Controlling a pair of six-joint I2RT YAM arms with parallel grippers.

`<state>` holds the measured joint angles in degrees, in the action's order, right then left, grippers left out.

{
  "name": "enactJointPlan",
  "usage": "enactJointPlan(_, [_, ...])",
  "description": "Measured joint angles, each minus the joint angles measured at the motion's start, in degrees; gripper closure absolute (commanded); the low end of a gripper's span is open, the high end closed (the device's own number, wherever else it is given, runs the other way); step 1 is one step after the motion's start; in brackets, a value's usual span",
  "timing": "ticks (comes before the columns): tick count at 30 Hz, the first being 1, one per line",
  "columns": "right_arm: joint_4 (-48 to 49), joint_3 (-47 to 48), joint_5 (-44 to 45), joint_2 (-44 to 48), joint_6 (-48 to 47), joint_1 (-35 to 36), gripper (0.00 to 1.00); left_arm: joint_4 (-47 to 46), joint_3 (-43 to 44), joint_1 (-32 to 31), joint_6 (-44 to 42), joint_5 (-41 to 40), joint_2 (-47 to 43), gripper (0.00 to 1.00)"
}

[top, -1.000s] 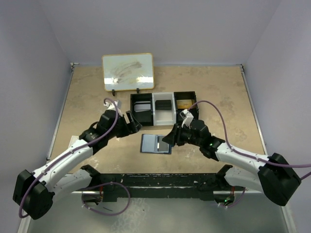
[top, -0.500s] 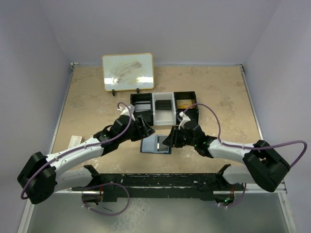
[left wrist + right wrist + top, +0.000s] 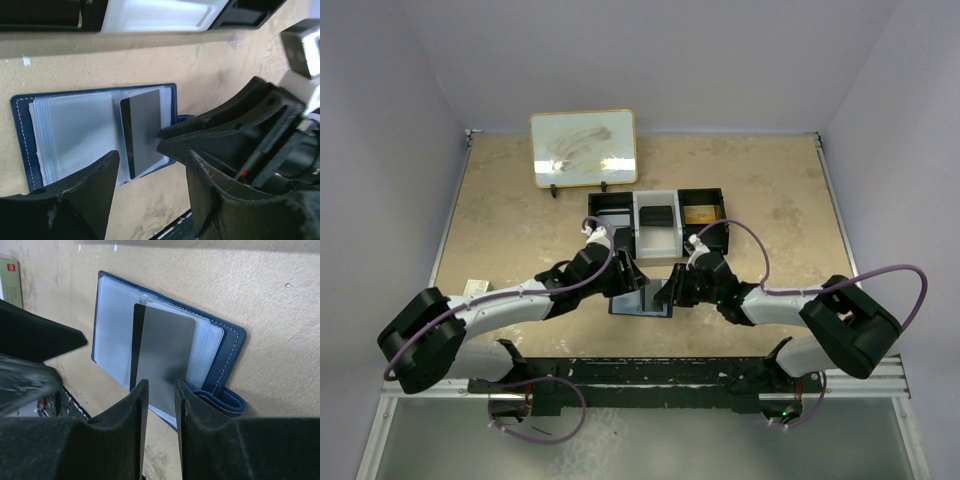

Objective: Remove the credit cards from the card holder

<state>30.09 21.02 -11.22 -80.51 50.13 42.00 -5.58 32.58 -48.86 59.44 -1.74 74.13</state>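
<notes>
The card holder (image 3: 642, 298) lies open and flat on the desk (image 3: 775, 190), just toward 6 o'clock of the desk's middle, between the two arms. In the wrist views its navy cover frames a stack of clear, pale pocket sleeves, and its small tab (image 3: 226, 401) sticks out from one edge. A grey credit card (image 3: 166, 347) with a black stripe along one long side lies across the sleeves, partly out of its pocket.

The right gripper (image 3: 161, 385) comes in from 3 o'clock of the card holder. Its fingers (image 3: 141, 410) are only narrowly parted, and their tips meet the card's outer edge beside the tab. I cannot tell whether they actually pinch the card or only touch it.

The left gripper (image 3: 152, 190) sits at 10 o'clock of the card holder in the top view. Its fingers (image 3: 97, 187) are spread wide, hold nothing, and hover over the open sleeves.

At 12 o'clock of the card holder stands a black three-compartment tray (image 3: 610, 197) with a white middle bin. It holds a grey flat item on the left, a dark one in the middle and a yellowish one on the right. Farther off at 11 o'clock, a small gold-framed whiteboard (image 3: 583, 148) stands propped near the far wall.
</notes>
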Motion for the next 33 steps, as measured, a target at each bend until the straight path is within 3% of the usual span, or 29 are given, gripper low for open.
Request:
enactJointPlan(6, [2.75,-1.75,1.38,0.02,3.04,0.00,0.69,0.50,0.00,-1.90,0.00,-2.12,3.98,0.48])
enactJointPlan(13, [4.28,-2.51,1.57,-0.15,4.11,0.00,0.69,-0.66,-0.04,-2.62,0.17,-3.85,7.21,0.60])
enactJointPlan(33, [9.42,-3.98,1.20,-2.03,5.42,0.00,0.69,-20.09,-8.85,-3.41,7.08,-4.70,10.73,0.88])
